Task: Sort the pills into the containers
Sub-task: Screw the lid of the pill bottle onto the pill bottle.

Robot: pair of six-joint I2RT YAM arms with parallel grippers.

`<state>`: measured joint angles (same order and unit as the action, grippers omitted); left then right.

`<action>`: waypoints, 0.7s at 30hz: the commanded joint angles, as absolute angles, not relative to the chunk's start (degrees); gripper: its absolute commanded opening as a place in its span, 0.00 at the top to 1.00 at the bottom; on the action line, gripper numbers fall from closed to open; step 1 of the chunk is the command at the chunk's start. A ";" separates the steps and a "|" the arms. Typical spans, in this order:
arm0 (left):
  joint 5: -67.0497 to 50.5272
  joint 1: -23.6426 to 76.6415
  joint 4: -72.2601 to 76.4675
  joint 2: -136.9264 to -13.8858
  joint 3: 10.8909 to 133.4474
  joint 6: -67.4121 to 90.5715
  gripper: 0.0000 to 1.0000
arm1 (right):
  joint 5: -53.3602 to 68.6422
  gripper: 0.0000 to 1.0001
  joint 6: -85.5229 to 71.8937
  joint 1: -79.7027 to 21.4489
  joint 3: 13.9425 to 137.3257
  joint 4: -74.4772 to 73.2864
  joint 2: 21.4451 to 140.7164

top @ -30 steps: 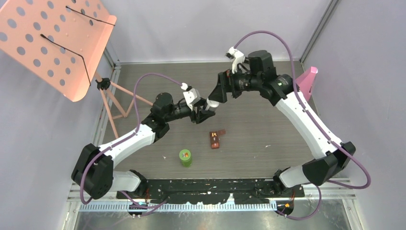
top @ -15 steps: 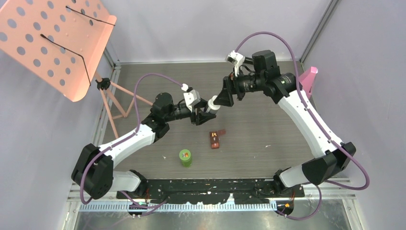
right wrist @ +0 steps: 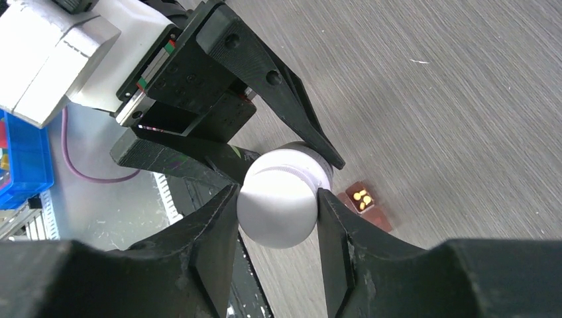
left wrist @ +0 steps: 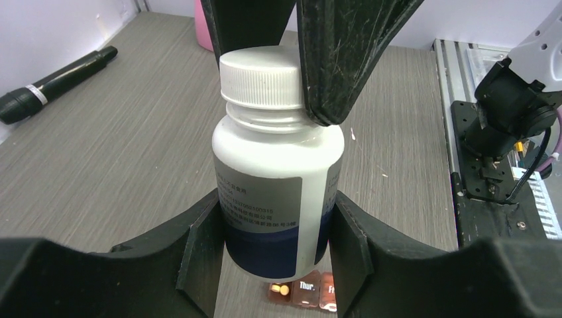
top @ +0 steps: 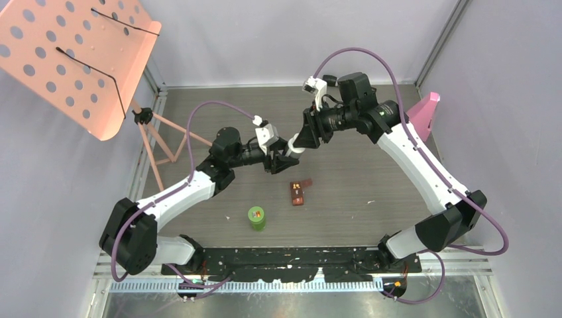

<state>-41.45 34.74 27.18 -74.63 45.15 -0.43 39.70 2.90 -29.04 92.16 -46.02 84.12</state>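
Observation:
A white bottle (left wrist: pixel 278 199) with a white cap (left wrist: pixel 260 79) and a blue-banded label hangs above the table, and my left gripper (left wrist: pixel 275 222) is shut on its body. From the far side my right gripper (right wrist: pixel 278 209) is shut on the cap (right wrist: pixel 278 205), with both pads against its sides. In the top view the two grippers meet at the bottle (top: pixel 289 147) over the table's middle. Below it lies the brown pill case (top: pixel 299 192), with yellow pills (left wrist: pixel 281 289) in one open cell. The green-lidded bottle (top: pixel 256 216) stands nearer the arm bases.
An orange perforated music stand (top: pixel 73 59) stands on its tripod at the far left. A pink object (top: pixel 424 112) sits by the right wall. A black microphone (left wrist: pixel 56 83) lies on the table. A blue bin (right wrist: pixel 23 159) is beyond the table's edge.
My right gripper moved left and down onto the bottle's cap, and its jaws closed from wide open to touching the cap. The left gripper kept its hold and barely moved.

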 commanded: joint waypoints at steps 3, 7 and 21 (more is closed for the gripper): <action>-40.76 34.76 22.95 -74.49 49.09 -4.25 1.00 | 34.77 0.79 2.69 -30.61 96.16 -49.07 85.95; -40.11 34.80 19.95 -74.60 50.12 -6.37 1.00 | 29.91 0.80 1.56 -32.13 97.96 -52.02 87.28; -54.24 34.19 9.73 -74.58 54.26 -8.98 1.00 | 47.60 0.89 30.93 -31.89 95.82 -54.36 82.48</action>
<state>-46.57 34.20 11.03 -74.98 51.29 -8.43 38.17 16.93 -31.99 96.09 -53.95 85.76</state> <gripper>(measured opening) 0.531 0.497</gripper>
